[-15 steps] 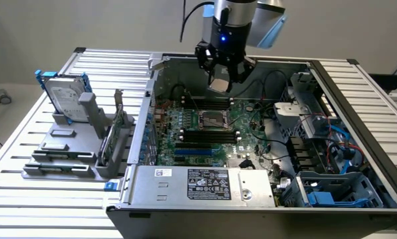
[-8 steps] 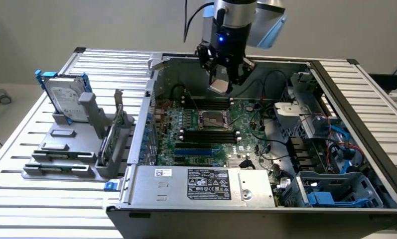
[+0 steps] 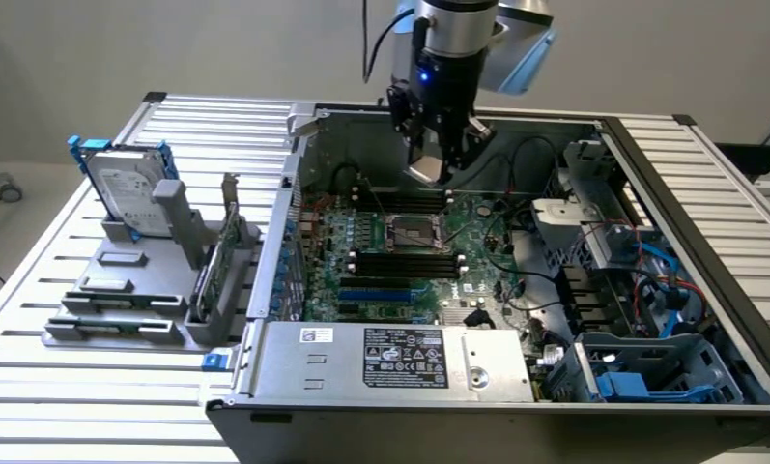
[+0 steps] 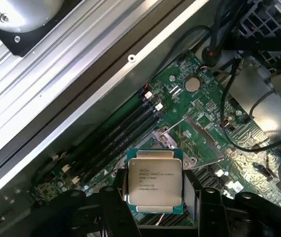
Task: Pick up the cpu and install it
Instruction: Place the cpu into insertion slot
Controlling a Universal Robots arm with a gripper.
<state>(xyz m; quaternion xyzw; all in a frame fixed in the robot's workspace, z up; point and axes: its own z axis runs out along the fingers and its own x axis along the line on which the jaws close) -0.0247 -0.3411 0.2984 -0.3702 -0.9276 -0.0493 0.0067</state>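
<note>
**Desk:** Fingers?

**Me:** My fingers [image 4: 119,191] are closed on the cpu [image 4: 154,180], one on each of two opposite edges. Its label faces my wrist camera and it looks level between them.

**Desk:** So the pick is done?

**Me:** I'd call it done. On the exterior view my gripper [image 3: 437,162] hangs inside the case [image 3: 358,135], and the cpu is well clear of the board [image 3: 477,224]. The install is not done. The socket [image 3: 411,232] lies at six o'clock from the gripper on that view, apart from it, and I see no cpu in its frame.

**Desk:** Room to move?

**Me:** The space over the socket looks open to me. Memory slots [image 3: 408,263] run just beside it at six and at twelve o'clock. They are low, but I judge them the nearest things to my fingers' outer sides. The case's back wall is near, at twelve o'clock from the gripper. Cables [image 3: 529,155] loop at three o'clock, apart from the arm. The hard drive [image 3: 133,198] stands outside the case at nine o'clock, well apart.

**Desk:** Tightest edge?

**Me:** The memory slots, I'd say.
</note>
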